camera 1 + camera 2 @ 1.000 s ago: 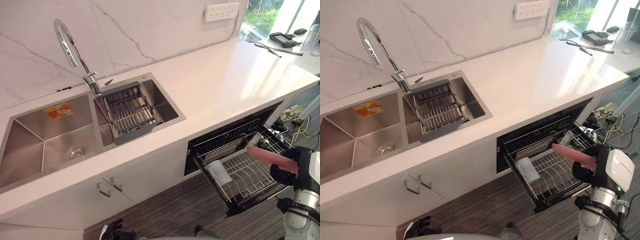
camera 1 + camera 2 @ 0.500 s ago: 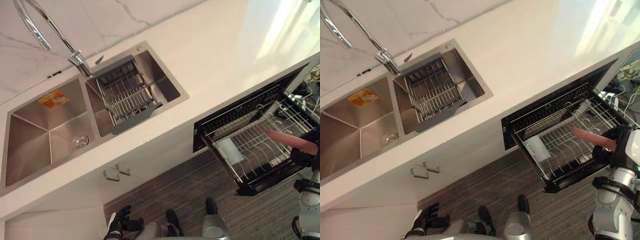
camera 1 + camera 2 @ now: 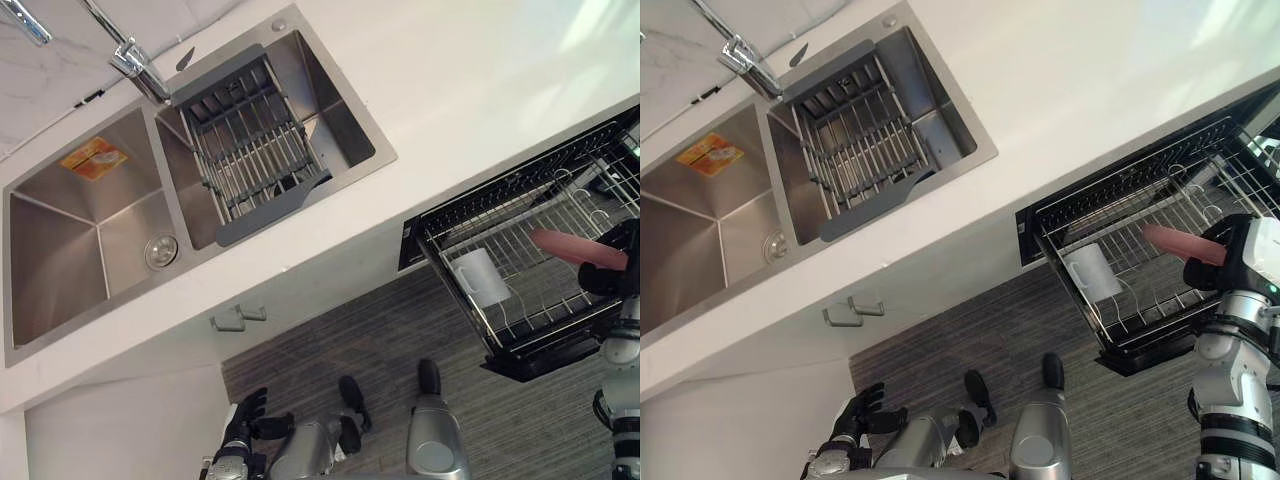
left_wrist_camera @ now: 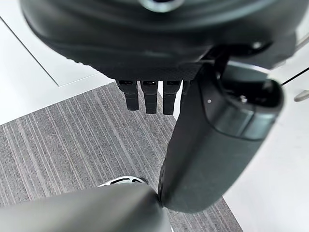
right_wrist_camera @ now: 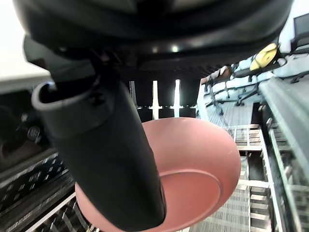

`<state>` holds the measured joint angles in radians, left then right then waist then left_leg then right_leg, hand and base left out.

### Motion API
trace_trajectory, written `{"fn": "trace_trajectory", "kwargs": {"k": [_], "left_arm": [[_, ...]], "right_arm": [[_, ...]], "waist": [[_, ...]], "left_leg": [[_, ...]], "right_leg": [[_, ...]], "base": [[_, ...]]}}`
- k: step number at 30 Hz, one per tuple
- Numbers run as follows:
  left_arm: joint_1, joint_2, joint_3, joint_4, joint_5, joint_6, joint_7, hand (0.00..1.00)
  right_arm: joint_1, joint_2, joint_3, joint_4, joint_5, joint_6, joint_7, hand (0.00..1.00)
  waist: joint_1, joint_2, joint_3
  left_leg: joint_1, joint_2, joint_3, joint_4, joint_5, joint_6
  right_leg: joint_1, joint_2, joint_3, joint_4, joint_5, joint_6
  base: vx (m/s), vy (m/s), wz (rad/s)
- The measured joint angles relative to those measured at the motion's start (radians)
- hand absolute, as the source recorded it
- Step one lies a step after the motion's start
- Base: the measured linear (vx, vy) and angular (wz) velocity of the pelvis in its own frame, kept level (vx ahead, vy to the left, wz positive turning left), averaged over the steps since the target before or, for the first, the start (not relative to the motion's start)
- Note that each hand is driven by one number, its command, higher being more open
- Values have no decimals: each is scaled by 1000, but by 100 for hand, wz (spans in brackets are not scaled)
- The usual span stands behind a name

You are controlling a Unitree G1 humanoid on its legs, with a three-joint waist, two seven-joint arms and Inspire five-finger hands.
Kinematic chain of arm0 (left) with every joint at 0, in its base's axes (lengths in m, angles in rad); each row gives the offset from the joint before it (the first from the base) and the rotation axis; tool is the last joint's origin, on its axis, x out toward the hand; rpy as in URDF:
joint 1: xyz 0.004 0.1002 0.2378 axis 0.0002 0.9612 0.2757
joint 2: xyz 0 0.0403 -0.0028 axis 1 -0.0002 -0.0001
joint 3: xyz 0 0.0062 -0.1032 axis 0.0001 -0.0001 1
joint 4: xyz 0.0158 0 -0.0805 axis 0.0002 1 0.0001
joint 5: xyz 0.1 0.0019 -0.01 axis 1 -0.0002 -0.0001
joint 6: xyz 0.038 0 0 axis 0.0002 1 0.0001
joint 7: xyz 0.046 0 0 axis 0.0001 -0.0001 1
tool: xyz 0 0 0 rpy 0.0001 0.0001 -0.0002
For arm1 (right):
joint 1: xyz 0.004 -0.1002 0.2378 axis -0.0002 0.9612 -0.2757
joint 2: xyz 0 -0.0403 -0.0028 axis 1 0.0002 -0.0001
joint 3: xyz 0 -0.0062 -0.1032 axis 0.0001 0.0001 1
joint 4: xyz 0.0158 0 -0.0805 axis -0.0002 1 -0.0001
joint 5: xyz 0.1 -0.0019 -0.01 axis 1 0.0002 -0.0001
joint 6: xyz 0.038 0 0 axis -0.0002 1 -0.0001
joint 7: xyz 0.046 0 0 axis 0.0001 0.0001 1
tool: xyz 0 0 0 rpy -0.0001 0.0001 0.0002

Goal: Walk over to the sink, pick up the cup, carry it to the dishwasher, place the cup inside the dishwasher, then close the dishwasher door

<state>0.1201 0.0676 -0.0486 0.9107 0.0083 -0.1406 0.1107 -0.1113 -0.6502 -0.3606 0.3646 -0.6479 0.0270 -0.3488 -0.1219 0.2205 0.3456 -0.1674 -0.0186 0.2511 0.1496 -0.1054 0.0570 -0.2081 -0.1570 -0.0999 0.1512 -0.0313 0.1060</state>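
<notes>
Pink plate (image 3: 572, 246) gripped in right hand (image 3: 612, 270), thumb (image 5: 116, 164) curled across it. Held tilted, above pulled-out dishwasher rack (image 3: 540, 300) just under hand. White container (image 3: 481, 277) lying in rack, near, at left of hand. Sink (image 3: 90, 235) well apart, far to left. Left hand (image 3: 245, 418) low above floor (image 3: 330, 340), fingers (image 4: 147, 96) straight and relaxed, holding nothing.

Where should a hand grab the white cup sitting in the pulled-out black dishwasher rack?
Probably round the body of the white cup, coming from above: the black wire dishwasher rack is open on top and its wires fence the sides. The right hand holds the pink plate.
</notes>
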Motion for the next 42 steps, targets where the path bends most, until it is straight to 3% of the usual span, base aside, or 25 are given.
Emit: {"fn": "trace_trajectory", "kwargs": {"k": [2,3,12,27,34,38,42], "left_arm": [[0,0,-1,-1,-1,-1,1,90],[-1,0,-1,-1,-1,-3,1,90],[-10,-4,-5,-1,-1,-2,15,90],[-23,-20,3,-5,1,23,14,90],[-25,-14,19,-5,4,28,-6,90],[-31,-9,22,-9,4,28,-10,90],[-32,-9,23,-11,4,33,-27,90]], "right_arm": [[-21,0,19,28,0,0,0,30],[-29,0,29,38,1,0,0,90],[-80,33,56,40,58,11,-36,90],[41,225,-64,-188,287,7,-24,90],[113,289,-73,-275,433,-14,29,90],[123,348,-87,-328,578,-75,61,90],[126,412,-106,-385,705,-118,104,90]], "waist": [[0,0,1],[0,0,1],[4,2,1],[0,-4,4],[-1,-37,-3],[3,-75,-15],[3,-97,-26]], "left_leg": [[-4,-2,-3,-2,3,4],[-8,-4,-6,-2,5,4],[-16,-12,-22,-14,19,3],[7,-15,-34,-27,28,-5],[30,-15,-9,-38,28,-5],[39,-14,-1,-43,28,-3],[44,-15,4,-53,29,0]], "right_leg": [[-5,-2,-2,3,0,0],[-7,-4,-6,3,1,1],[-11,-9,-18,0,4,3],[25,-10,-23,-34,26,6],[43,-3,7,-67,49,8],[50,0,17,-84,57,7],[53,0,21,-95,61,8]], "base": [[-33,21,6],[-24,23,8],[-3,14,6],[-7,10,1],[-12,13,-13],[-14,7,-7],[9,2,-4]]}}
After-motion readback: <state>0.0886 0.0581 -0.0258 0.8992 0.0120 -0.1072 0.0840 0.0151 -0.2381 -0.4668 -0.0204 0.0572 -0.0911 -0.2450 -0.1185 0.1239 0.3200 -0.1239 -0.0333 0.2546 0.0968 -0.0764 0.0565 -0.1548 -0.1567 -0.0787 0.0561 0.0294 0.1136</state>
